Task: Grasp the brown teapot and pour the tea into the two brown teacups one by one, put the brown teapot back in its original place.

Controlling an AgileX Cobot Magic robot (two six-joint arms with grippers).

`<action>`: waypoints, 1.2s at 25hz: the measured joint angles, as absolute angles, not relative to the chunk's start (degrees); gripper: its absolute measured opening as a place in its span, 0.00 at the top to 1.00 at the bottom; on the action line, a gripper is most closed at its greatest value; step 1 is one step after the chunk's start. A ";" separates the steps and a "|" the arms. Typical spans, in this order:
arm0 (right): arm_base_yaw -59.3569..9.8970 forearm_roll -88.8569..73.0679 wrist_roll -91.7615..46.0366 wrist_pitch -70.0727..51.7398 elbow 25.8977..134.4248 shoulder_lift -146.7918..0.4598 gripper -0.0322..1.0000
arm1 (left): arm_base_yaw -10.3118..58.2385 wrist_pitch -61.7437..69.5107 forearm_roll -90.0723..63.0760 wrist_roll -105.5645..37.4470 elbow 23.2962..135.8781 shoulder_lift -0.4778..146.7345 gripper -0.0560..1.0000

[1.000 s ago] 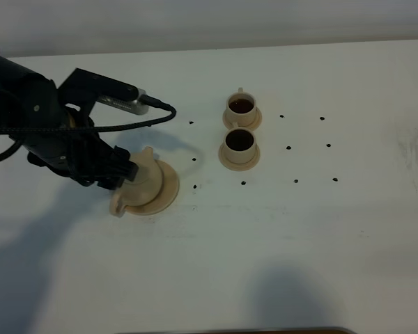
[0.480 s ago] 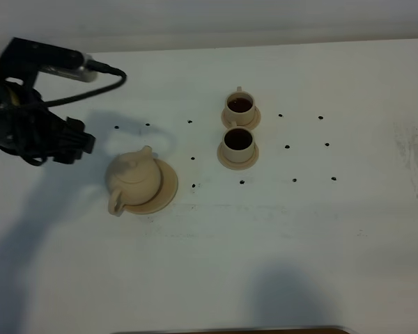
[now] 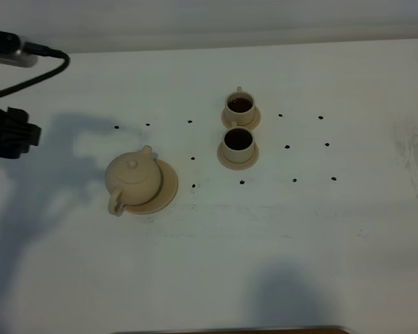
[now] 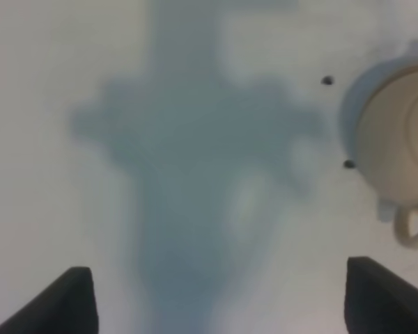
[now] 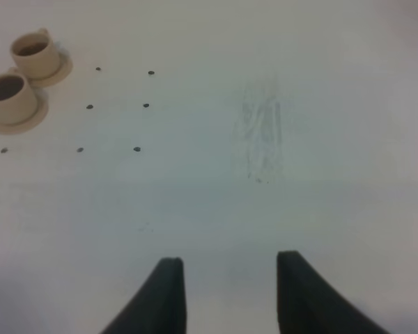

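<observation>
1. On the table's left half, the brown teapot (image 3: 133, 177) sits on its wide saucer (image 3: 168, 186), lid on, loop handle (image 3: 115, 204) sticking out toward the near edge and the short spout (image 3: 147, 150) aimed the other way. Looks parked where it belongs.

2. Both teacups (image 3: 239, 125) are near the middle, each on its own little saucer, one just behind the other, and both show dark tea inside. So I'd say the pouring is done.

3. Your left gripper (image 3: 17, 136) is at the far left edge, well clear of the pot, jaws spread wide and empty. The left wrist view catches just the pot's side and handle at its border.

4. The right gripper (image 5: 226, 296) is only visible in its own wrist view, hanging over bare table with nothing between the fingers; they look partly open.

5. If you ever need to grab that pot again: it's matte ceramic, rigid, chips easily, probably heavier than it looks with tea left in it. Take it by the loop handle or squeeze the belly low down, not the lid knob (image 3: 132, 164), since the lid looks loose.

6. Keep it level and move slowly, or it'll slosh and swing on you.
</observation>
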State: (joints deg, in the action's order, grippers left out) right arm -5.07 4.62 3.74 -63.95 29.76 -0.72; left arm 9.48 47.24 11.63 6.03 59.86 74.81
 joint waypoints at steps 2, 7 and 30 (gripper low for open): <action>-5.07 4.62 3.74 -63.95 29.76 -0.72 0.67 | 8.32 47.53 11.63 5.93 59.86 73.05 0.22; -5.07 4.62 3.74 -63.95 29.76 -0.72 0.67 | 4.82 50.46 12.14 5.08 59.86 69.90 0.22; -5.07 4.62 3.74 -63.95 29.76 -0.72 0.67 | -1.69 50.88 11.83 4.16 52.64 59.53 0.22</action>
